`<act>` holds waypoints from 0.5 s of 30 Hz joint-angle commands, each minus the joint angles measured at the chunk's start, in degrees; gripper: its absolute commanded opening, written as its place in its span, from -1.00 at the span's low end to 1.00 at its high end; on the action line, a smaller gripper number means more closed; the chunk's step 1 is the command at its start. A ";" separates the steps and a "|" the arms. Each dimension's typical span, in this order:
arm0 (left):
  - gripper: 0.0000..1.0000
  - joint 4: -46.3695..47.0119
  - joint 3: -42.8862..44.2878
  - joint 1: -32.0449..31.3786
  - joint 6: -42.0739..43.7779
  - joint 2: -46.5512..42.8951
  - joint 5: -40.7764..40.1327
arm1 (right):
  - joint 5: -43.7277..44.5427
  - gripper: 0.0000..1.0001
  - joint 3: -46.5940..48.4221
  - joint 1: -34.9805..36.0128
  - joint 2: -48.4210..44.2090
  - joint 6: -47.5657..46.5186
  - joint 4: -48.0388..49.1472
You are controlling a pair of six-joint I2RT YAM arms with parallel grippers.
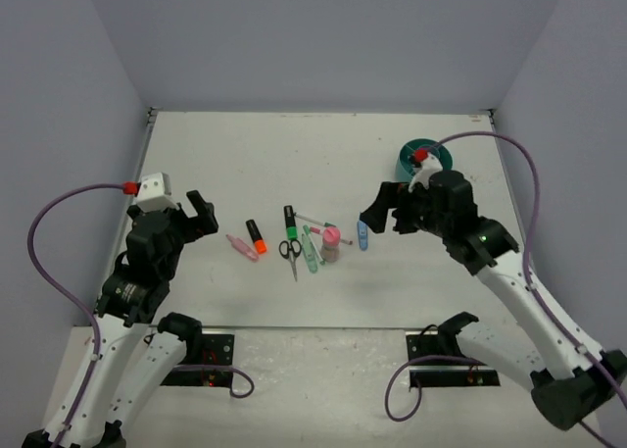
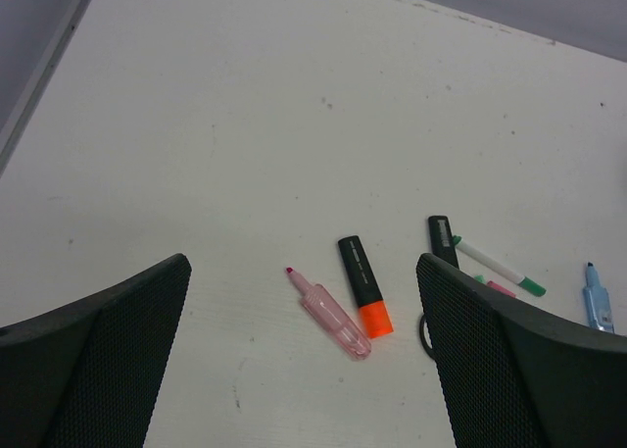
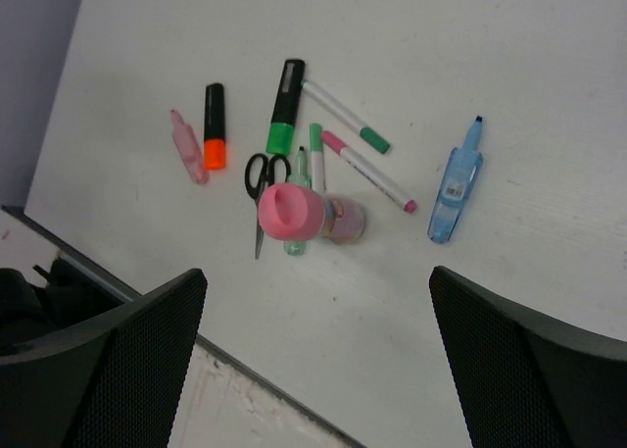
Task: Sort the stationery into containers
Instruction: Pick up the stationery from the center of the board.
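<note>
The stationery lies mid-table: a pink highlighter (image 1: 241,247), an orange highlighter (image 1: 256,236), a green highlighter (image 1: 290,222), black-handled scissors (image 1: 291,256), thin white pens (image 1: 315,220), a pink-capped bottle (image 1: 331,242) and a small blue piece (image 1: 362,234). The teal organizer (image 1: 422,158) stands at the back right, partly hidden by my right arm. My left gripper (image 1: 200,216) is open and empty, left of the pink highlighter (image 2: 329,312). My right gripper (image 1: 388,208) is open and empty, above and right of the blue piece (image 3: 456,181) and bottle (image 3: 306,213).
Grey walls enclose the white table (image 1: 245,154) at the left, back and right. The table's near edge (image 3: 157,316) shows in the right wrist view. Cables loop beside both arms.
</note>
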 commanded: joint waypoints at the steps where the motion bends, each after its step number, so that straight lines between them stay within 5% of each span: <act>1: 1.00 2.49 0.35 -0.04 1.32 0.37 1.90 | 9.00 0.97 6.48 8.66 10.02 -0.75 3.11; 7: 1.00 2.81 0.18 -0.15 1.58 1.04 3.53 | 21.47 0.97 13.26 17.66 26.28 -0.57 1.62; 15: 1.00 3.05 0.00 -0.39 1.75 1.36 4.45 | 25.55 0.91 19.81 22.96 39.00 0.25 -1.90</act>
